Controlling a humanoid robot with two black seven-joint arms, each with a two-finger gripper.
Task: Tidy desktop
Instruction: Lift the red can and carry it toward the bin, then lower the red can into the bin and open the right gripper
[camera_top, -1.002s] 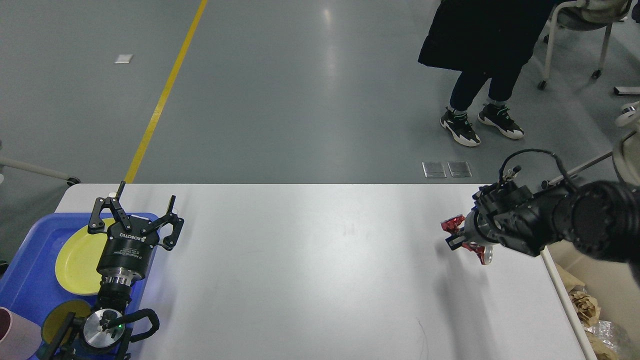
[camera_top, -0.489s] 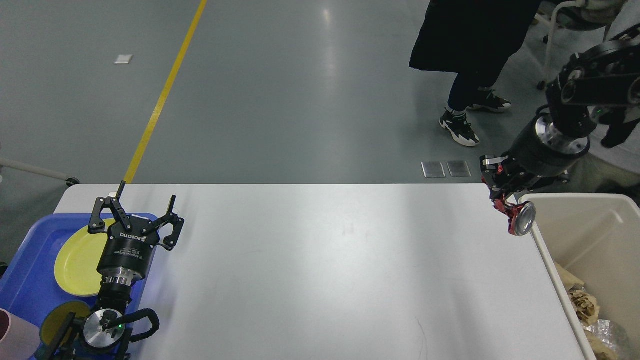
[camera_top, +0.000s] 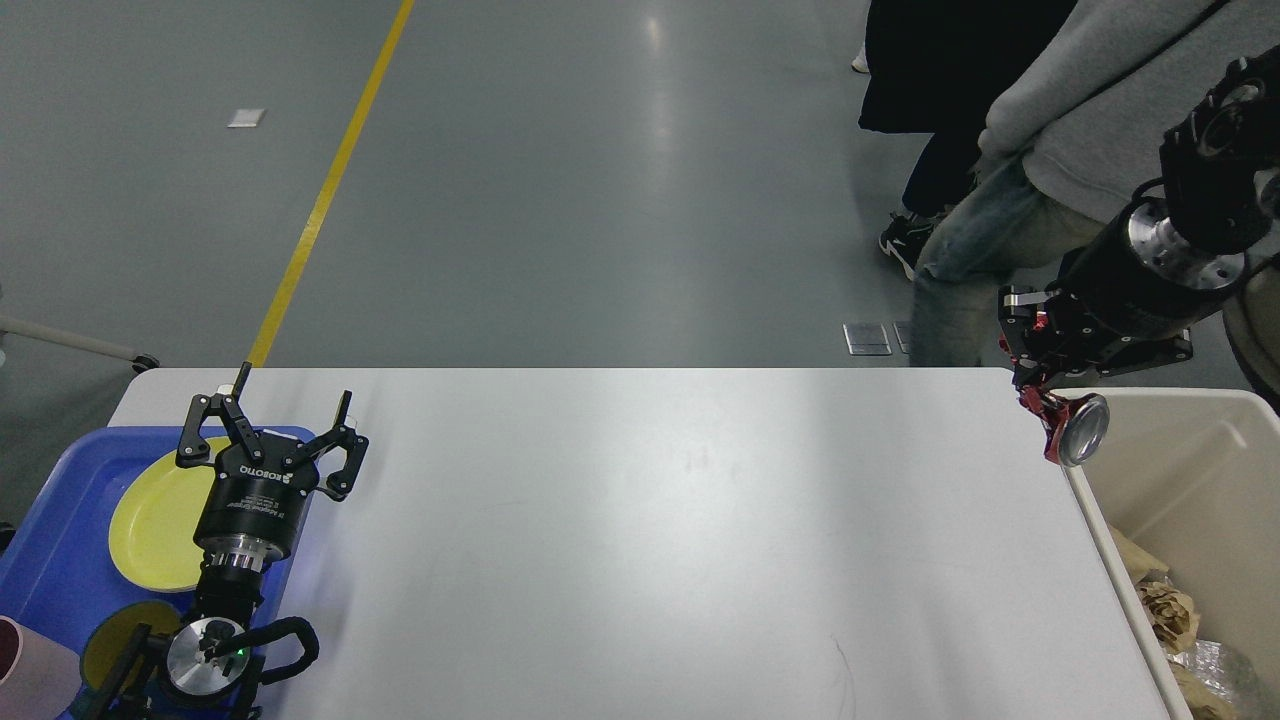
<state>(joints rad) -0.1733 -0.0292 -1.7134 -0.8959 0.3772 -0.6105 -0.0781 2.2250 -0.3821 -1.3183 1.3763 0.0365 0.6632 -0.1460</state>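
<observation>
The desktop (camera_top: 640, 540) fills the lower view, its middle bare. The bin (camera_top: 1190, 480) stands at its right edge, the tray (camera_top: 60, 560) with a plate (camera_top: 150, 520) at its left. The right gripper (camera_top: 1045, 405) has swung off the desktop up to the bin's near rim — it holds a crushed can (camera_top: 1078, 432), now just over that rim, so a drop looks close. The left gripper (camera_top: 272, 432) hangs wide and empty over the tray's edge — unmoved.
</observation>
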